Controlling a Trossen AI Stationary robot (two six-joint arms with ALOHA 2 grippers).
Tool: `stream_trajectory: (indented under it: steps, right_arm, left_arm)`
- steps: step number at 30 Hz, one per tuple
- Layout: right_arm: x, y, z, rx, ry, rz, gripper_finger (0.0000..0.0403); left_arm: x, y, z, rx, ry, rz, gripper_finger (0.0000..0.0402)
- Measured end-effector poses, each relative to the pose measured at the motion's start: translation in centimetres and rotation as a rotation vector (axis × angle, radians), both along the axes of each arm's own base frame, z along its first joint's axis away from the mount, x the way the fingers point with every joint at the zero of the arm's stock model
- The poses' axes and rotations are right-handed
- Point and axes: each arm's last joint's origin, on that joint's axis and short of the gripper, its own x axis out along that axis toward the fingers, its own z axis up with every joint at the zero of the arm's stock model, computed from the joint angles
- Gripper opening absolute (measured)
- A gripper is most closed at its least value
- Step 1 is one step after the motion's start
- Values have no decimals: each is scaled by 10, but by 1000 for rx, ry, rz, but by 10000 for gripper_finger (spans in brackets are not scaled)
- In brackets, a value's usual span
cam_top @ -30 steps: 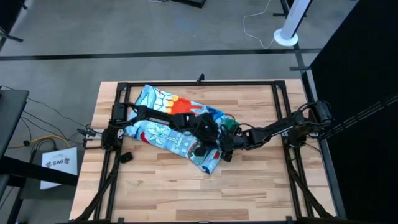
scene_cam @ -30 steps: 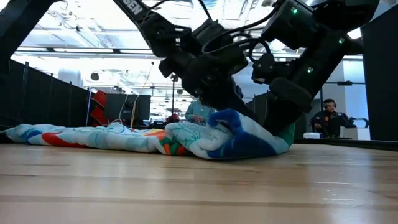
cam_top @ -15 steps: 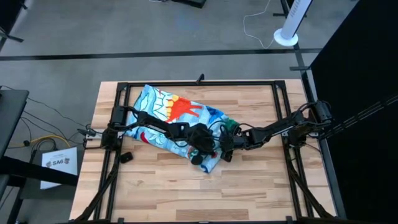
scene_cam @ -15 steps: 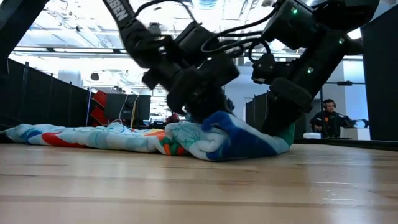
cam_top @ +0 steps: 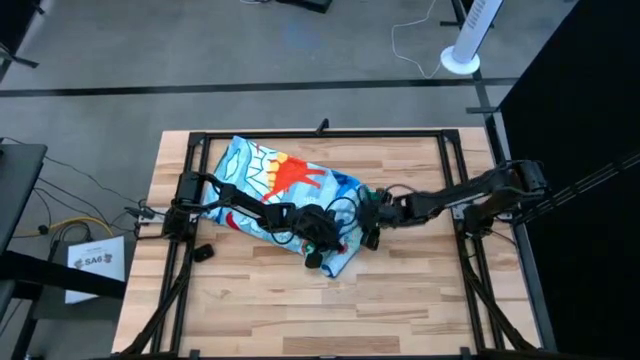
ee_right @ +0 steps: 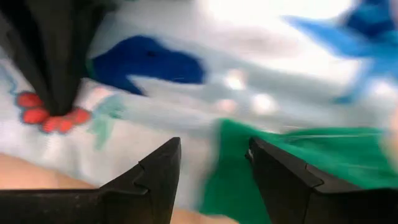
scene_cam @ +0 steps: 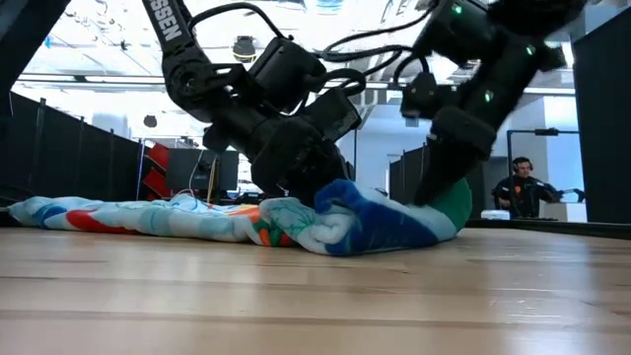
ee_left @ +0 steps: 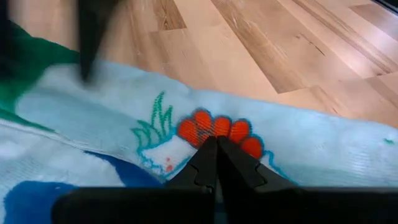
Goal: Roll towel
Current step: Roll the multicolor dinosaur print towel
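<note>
The towel point(cam_top: 285, 195) lies mid-table, its 4 o'clock end bunched into a roll. The left gripper point(cam_top: 318, 240), fingers pressed together, pins that roll; the right gripper point(cam_top: 372, 212), fingers parted, hovers beside it.

Left tool point(cam_top: 318, 250) slid toward near table edge; right tool point(cam_top: 368, 222) retreated

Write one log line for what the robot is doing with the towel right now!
towel: partly rolled, bunched at right end | left gripper: jaws shut, on roll | right gripper: jaws open, at green edge
</note>
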Motion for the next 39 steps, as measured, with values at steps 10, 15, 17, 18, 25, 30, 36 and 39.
stream_trajectory:
  steps: [10,15,17,18,25,30,36,39]
  right_arm:
    - [-24,-50,59,-5,223,422,179]
    - [-13,-70,41,-12,373,615,179]
    - [-5,-73,33,-24,408,682,179]
    - [-2,-74,29,-29,421,710,179]
    - [8,-74,19,-47,522,865,179]
    - [1,-81,9,21,614,887,162]
    - [1,-87,-2,85,647,859,34]
    - [2,-89,-3,79,638,854,31]
  left_arm:
    - [-2,0,-2,-6,23,-4,0]
    - [-2,0,-3,-4,29,-6,0]
    - [-2,0,-3,-5,35,-5,0]
    - [-2,0,-3,-5,39,-5,0]
    - [-2,0,-4,-6,44,-1,0]
    - [-2,0,-4,-6,45,0,0]
    - [-3,0,-4,-6,46,0,0]
    - [-3,0,-5,-6,47,0,0]
